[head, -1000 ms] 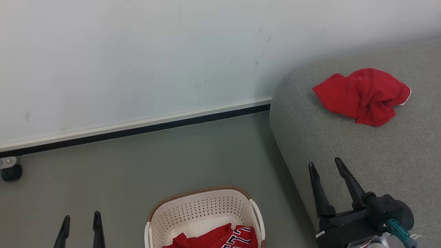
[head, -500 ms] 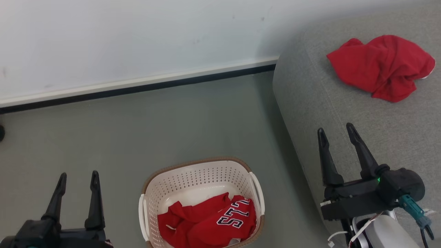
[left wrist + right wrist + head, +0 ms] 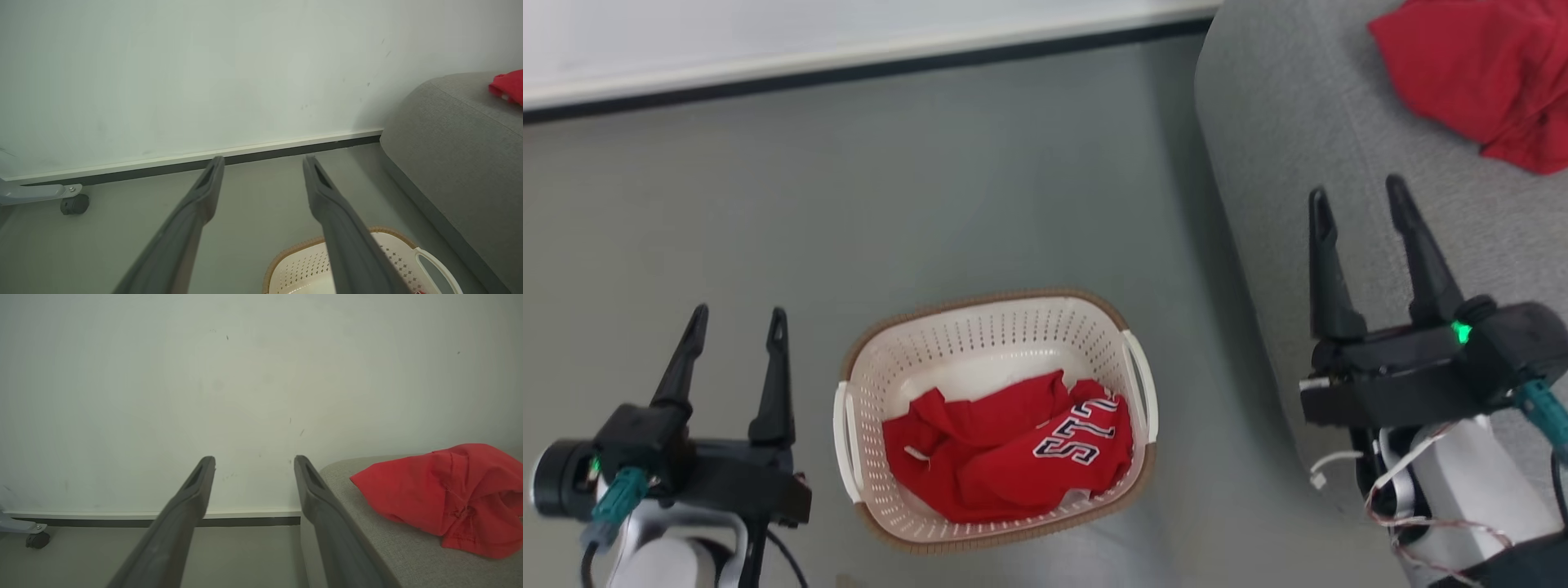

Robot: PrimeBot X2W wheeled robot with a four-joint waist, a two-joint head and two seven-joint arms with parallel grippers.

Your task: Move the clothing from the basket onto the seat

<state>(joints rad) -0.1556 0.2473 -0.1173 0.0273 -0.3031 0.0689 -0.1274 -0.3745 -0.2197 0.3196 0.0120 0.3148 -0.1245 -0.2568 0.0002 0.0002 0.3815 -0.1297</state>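
Observation:
The cream basket [image 3: 1143, 384] with its brown rim stands on the grey floor, low in the head view; its rim [image 3: 425, 255] also shows in the left wrist view. Inside lies the red jersey [image 3: 1013, 445] with navy white-edged letters. A plain red garment [image 3: 1478, 73] rests on the grey seat [image 3: 1298, 114] at top right, also seen as the red garment [image 3: 445, 496] on the seat [image 3: 392, 547] in the right wrist view. My left gripper [image 3: 737, 314] stands open left of the basket, empty. My right gripper [image 3: 1357, 192] hangs open over the seat's near edge, empty.
A white wall [image 3: 768, 41] with a dark skirting strip [image 3: 849, 73] runs along the back. A small black caster [image 3: 74, 204] on a grey leg sits by the wall at the left. Bare grey floor [image 3: 931, 188] lies between wall and basket.
The head camera has tilted down, so basket, seat and wall slid up the picture and the whole basket came into sight. Both grippers stay open and empty.

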